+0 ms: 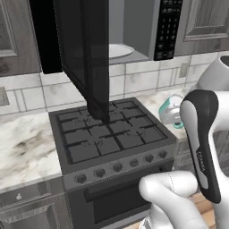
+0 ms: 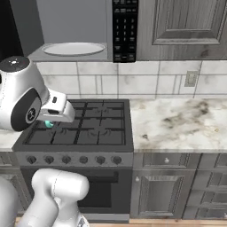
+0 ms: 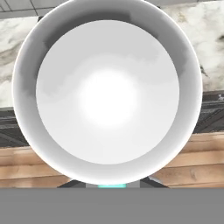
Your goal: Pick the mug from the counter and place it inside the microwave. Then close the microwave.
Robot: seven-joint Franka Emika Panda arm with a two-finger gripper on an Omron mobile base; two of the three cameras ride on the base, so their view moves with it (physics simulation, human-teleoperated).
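- Your pincer [image 3: 112, 186] was clamped narrow on the small teal mug with the white inside [image 1: 169, 112], holding it by the handle; in the hand view the white bowl of the mug faced the camera, so only a sliver of the grip showed and a thin hold could have slipped.
- The mug hung off the beige marble table [image 1: 27, 147], above the right edge of the black gas stove [image 1: 112, 134] and well below the grey-walled over-range microwave [image 1: 134, 27].
- The mug appeared tilted on its side; had you swung fast, it might have rotated in the grip.
- The black microwave door [image 1: 85, 53] stood open, jutting near over the stove; a careless rise on the left could have struck it.
- The opening looked low, so the mug might have caught its lip or knocked the white round turntable plate [image 2: 73, 48].
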